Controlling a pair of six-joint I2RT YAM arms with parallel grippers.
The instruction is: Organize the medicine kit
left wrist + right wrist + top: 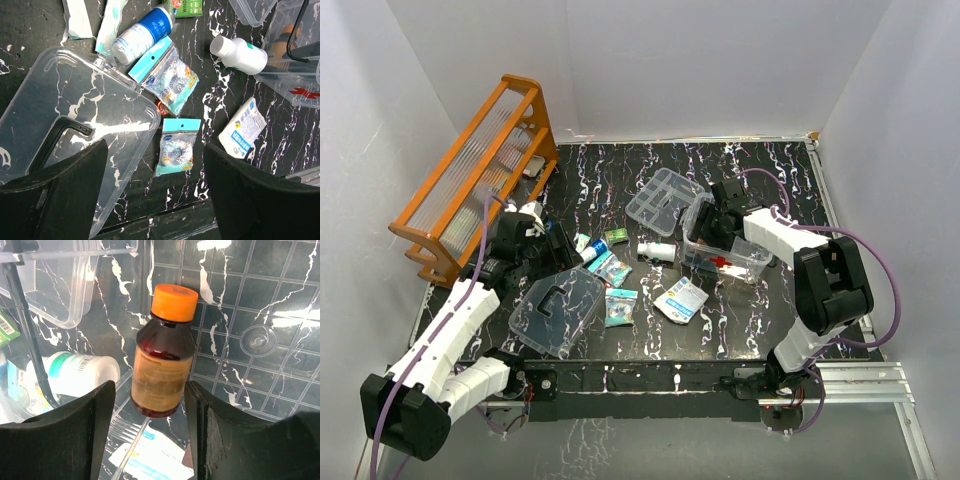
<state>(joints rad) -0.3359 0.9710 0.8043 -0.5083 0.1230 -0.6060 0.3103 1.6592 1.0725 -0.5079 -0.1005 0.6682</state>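
Observation:
The clear box (752, 266) with a red cross stands right of centre; its gridded floor (260, 295) fills the right wrist view. My right gripper (716, 224) is open inside it, its fingers either side of a brown bottle with an orange cap (162, 355) that lies on the box floor. The clear lid with a dark handle (560, 308) lies flat at the front left. My left gripper (534, 240) is open and empty above the lid's edge (60, 95). The compartmented tray (665, 195) lies behind the box.
Loose on the table: a white bottle (239, 54), a blue-capped bottle (142, 34), two teal packets (167, 80) (176, 147), a white packet (243, 129) and a green packet (615, 237). The orange rack (470, 180) stands at the far left.

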